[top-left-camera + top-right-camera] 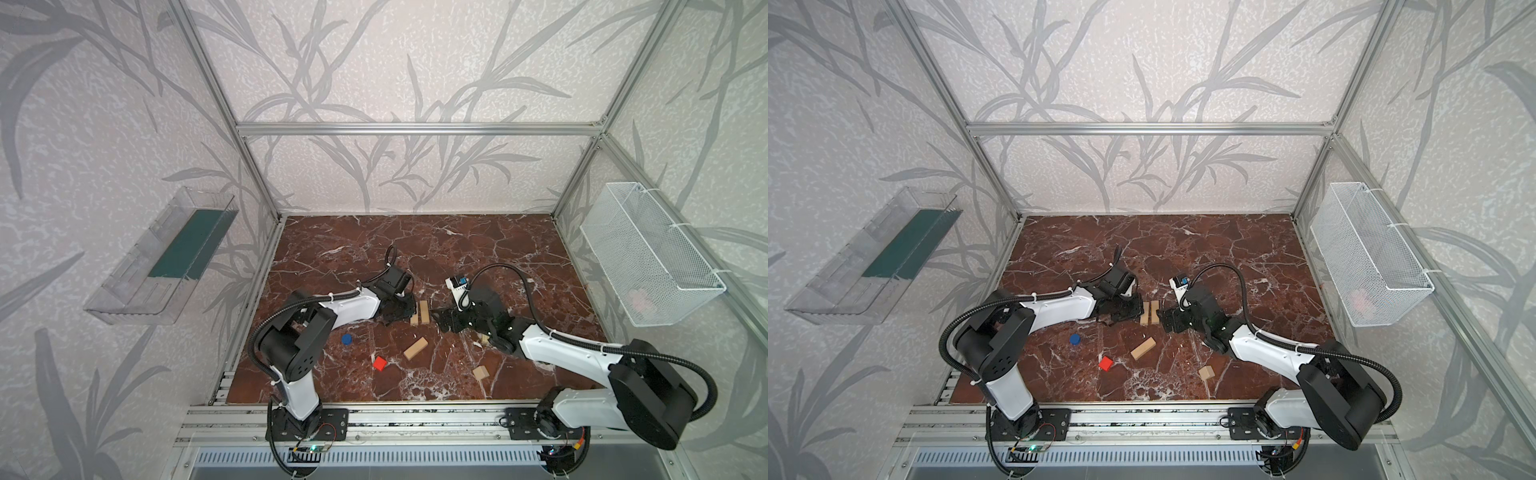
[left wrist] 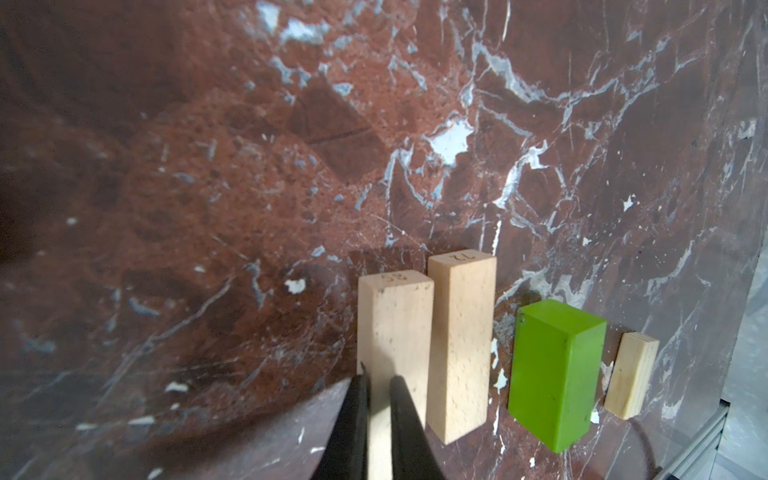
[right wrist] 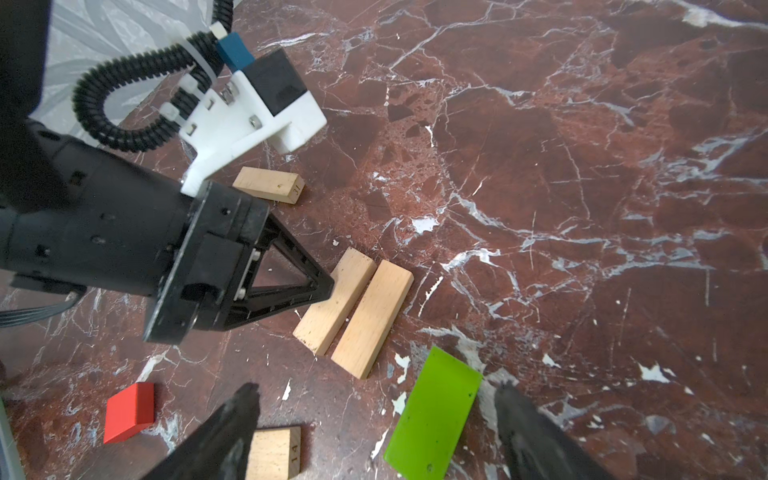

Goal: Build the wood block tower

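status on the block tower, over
Left gripper shut, tip at two flat pale bars. Right gripper open over green bar. Nothing stacked, nothing in the way.

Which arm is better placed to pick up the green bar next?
Probably right. The right gripper is open astride the green bar; the left gripper is shut, tips at a pale bar.

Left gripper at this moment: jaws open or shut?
Shut. The left gripper shows its jaws almost together in its wrist view, with only a sliver of the pale bar beyond visible between them.
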`<state>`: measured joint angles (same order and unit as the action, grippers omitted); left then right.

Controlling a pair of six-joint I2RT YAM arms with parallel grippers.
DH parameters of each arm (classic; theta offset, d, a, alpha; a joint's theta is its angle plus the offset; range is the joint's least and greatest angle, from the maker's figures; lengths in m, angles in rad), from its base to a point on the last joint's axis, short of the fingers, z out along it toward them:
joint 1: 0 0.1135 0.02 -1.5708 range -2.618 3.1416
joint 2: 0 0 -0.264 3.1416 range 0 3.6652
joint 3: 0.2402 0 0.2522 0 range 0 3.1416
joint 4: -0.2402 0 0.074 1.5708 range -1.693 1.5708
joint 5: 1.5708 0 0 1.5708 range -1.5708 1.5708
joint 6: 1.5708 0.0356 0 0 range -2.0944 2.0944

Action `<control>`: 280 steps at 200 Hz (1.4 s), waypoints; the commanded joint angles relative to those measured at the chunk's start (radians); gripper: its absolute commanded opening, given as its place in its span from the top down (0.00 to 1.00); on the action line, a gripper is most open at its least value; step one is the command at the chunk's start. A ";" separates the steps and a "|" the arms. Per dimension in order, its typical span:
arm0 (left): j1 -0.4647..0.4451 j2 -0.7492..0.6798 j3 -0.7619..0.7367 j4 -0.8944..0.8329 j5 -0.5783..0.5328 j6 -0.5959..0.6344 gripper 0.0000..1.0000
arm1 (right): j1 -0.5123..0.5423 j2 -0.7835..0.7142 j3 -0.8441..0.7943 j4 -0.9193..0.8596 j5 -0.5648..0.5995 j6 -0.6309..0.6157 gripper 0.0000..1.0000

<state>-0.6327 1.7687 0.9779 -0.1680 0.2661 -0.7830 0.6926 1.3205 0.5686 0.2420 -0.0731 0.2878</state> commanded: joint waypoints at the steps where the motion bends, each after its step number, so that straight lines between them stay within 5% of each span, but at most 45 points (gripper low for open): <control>1: 0.001 0.000 -0.020 0.022 0.025 -0.013 0.89 | -0.007 -0.028 -0.013 0.022 -0.007 0.002 0.12; 280: 0.001 0.037 0.000 0.072 0.025 -0.079 0.89 | -0.011 -0.035 -0.018 0.026 -0.006 0.005 0.12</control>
<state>-0.6327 1.7866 0.9642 -0.0921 0.2905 -0.8497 0.6868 1.3079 0.5644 0.2428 -0.0727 0.2878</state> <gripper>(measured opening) 0.110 0.883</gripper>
